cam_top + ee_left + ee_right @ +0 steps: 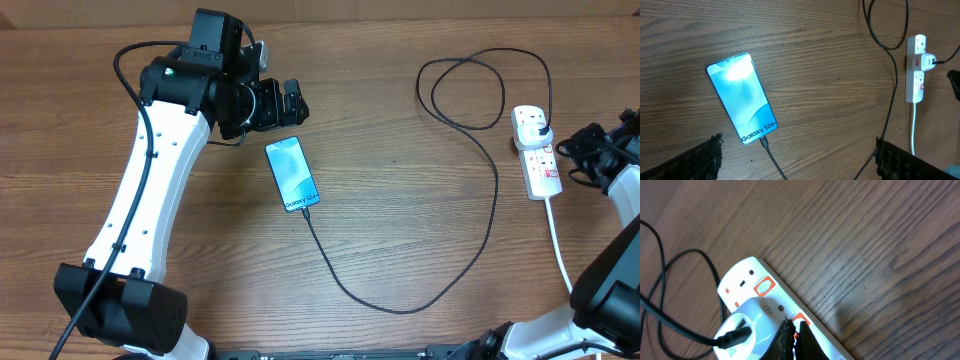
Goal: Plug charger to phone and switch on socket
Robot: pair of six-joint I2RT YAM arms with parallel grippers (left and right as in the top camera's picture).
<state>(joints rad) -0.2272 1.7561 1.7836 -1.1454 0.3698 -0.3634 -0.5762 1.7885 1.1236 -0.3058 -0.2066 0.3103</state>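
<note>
Both jaws of the left gripper (297, 101) were spread just beside the lit phone (291, 175) on the table (400, 80), the charger (494, 190) ran from the phone to the socket (540, 160), and the right gripper (792, 339), jaws pressed together, was still short of a red switch (801, 320) there.

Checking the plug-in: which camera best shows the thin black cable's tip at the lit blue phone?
Left wrist: the black cable tip meets the lit blue phone close up. Overhead shows it tiny; right wrist shows neither.
</note>
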